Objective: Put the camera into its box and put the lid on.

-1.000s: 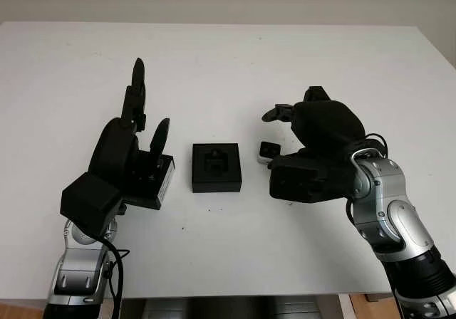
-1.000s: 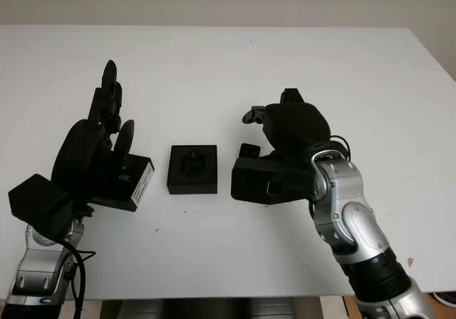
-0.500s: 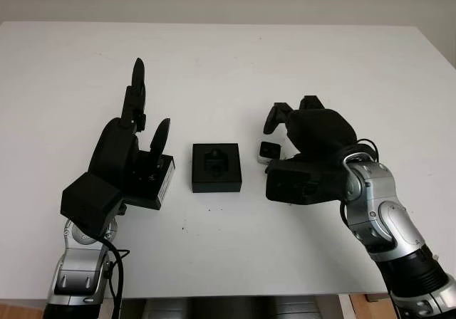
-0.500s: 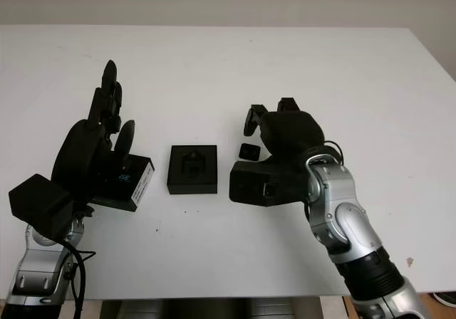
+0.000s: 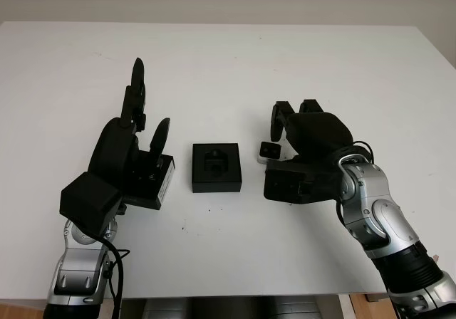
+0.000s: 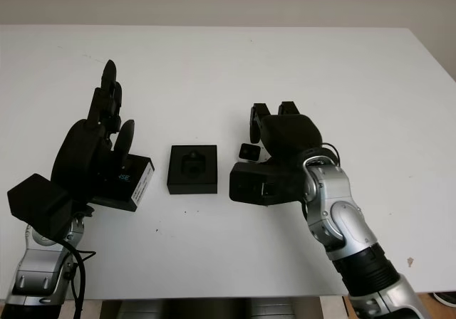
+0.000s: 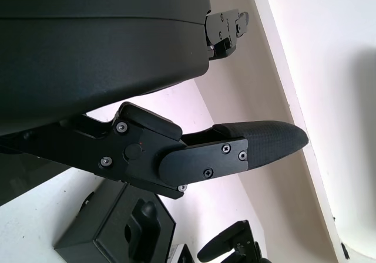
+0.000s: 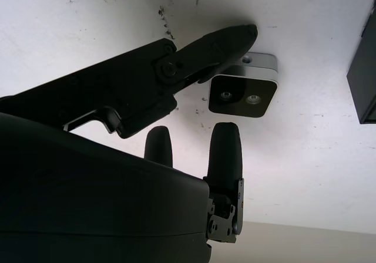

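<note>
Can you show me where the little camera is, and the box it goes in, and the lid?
camera [image 8: 242, 96]: right wrist view, on its dark front face with the two lenses.
box [image 5: 216, 167]: left eye view, on the black foam insert.
lid [image 6: 135, 180]: right eye view, on its side wall beside the left hand.

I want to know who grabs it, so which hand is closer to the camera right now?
Right. The right hand is over the camera, its fingers around it but not closed. The left hand is beyond the box, by the lid.
</note>
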